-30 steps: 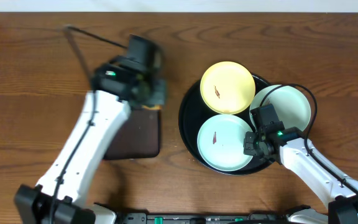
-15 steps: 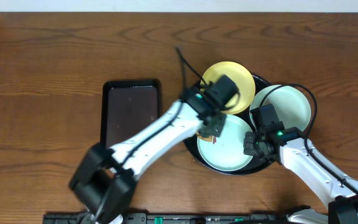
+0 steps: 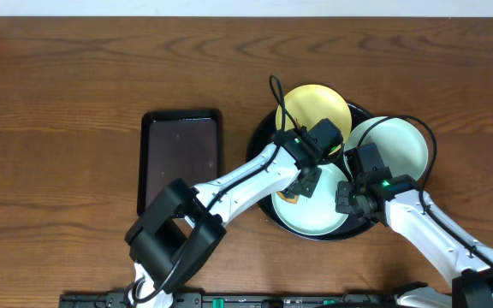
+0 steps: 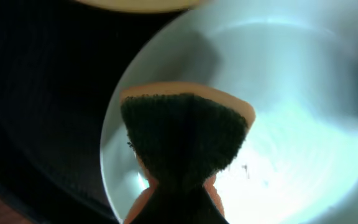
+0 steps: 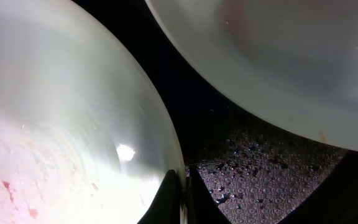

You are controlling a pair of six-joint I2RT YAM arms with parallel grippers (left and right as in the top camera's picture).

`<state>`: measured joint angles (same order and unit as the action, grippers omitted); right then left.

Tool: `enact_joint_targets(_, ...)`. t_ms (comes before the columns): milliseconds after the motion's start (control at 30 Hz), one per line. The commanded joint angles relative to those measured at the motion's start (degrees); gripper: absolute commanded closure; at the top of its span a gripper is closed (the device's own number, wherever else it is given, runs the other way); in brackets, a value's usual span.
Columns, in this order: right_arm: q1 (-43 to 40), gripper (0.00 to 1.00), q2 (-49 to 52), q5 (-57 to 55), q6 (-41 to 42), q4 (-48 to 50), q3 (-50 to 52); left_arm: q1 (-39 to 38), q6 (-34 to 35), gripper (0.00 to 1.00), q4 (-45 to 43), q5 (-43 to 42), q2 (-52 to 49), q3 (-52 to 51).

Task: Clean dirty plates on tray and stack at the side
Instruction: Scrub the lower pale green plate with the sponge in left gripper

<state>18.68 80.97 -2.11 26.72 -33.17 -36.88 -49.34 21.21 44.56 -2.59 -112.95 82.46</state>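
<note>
The round black tray [image 3: 259, 145] carries three plates: a pale yellow one [image 3: 313, 111] at the back, a mint one [image 3: 396, 145] at the right and a mint one [image 3: 315, 214] in front. My left gripper [image 3: 305, 181] is shut on an orange sponge [image 4: 185, 134] with a dark scrub face, which is pressed onto the front mint plate [image 4: 303, 124]. My right gripper [image 5: 180, 190] is shut on that plate's right rim [image 5: 166, 143], one finger inside and one outside. Faint reddish smears [image 5: 5, 186] show on its surface.
A smaller rectangular dark tray [image 3: 181, 162] lies left of the round tray on the wooden table [image 3: 58, 103]. The left arm stretches from the front edge across to the plates. Water droplets speckle the black tray floor [image 5: 260, 180].
The left arm has swung right from the rectangular tray to the round tray and brought the sponge down onto the front mint plate. The right gripper has stayed on the rim.
</note>
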Motion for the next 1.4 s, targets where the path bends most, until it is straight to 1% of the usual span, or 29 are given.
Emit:
enact_joint_targets(0,0.50,0.99,0.04,-0.83,-1.07,-0.46,0.57,0.13,0.61,0.92,-2.34,1.77,-0.57,-2.80)
enact_joint_targets(100,0.50,0.99,0.04,-0.83,-1.07,-0.46,0.57,0.13,0.61,0.93,-5.90,1.79,-0.57,-5.29)
enact_joint_targets(400,0.50,0.99,0.04,-0.57,-1.07,-0.46,0.57,0.13,0.61,0.92,-10.34,5.62,-0.57,-8.46)
enact_joint_targets(667,0.50,0.99,0.04,-0.57,-1.07,-0.46,0.57,0.02,5.20,0.92,-14.49,5.55,-0.59,-14.10)
enact_joint_targets(733,0.50,0.99,0.04,-0.57,-1.07,-0.46,0.57,0.02,5.73,0.93,-14.47,3.78,-0.59,-14.80)
enact_joint_targets(867,0.50,0.99,0.04,-0.57,-1.07,-0.46,0.57,0.02,5.68,0.93,-14.49,-3.56,-0.59,-14.97)
enact_joint_targets(967,0.50,0.99,0.04,-0.57,-1.07,-0.46,0.57,0.02,5.73,0.93,-14.45,-6.19,-0.59,-14.97)
enact_joint_targets(1267,0.50,0.99,0.04,-0.57,-1.07,-0.48,0.57,0.02,7.06,0.93,-14.58,-7.58,-1.66,-14.97)
enact_joint_targets(1367,0.50,0.99,0.04,-0.57,-1.07,-0.50,0.57,0.02,7.19,0.92,-15.21,-9.40,-2.73,-14.97)
